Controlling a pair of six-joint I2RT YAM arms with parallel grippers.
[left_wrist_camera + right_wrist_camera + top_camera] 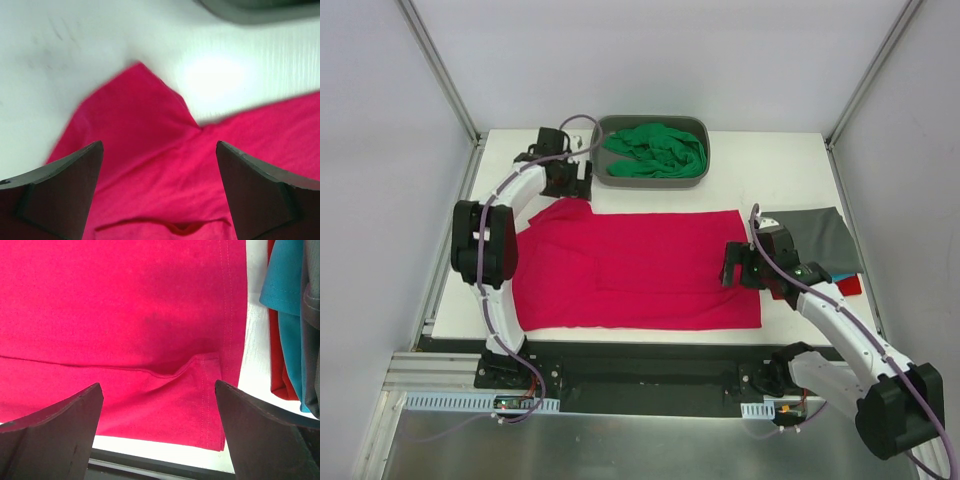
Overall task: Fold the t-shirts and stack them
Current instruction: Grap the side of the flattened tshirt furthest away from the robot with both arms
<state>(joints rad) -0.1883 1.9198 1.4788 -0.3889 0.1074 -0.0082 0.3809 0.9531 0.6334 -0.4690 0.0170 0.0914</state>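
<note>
I see the white table [790,170] with the crimson-pink t-shirt [640,270] laid across its middle, near side folded inward, collar end toward the left arm. The grey tub [650,182] sits at the far edge, just beyond the shirt, with the green t-shirt [655,150] bunched inside. On the right, the dark grey t-shirt [825,240] lies folded over the teal t-shirt [282,275] and the red t-shirt [279,382]. My left gripper [160,147] hovers over the far sleeve, jaws wide, holding nothing. My right gripper [159,390] hangs over the hem's near corner, equally wide and empty.
</note>
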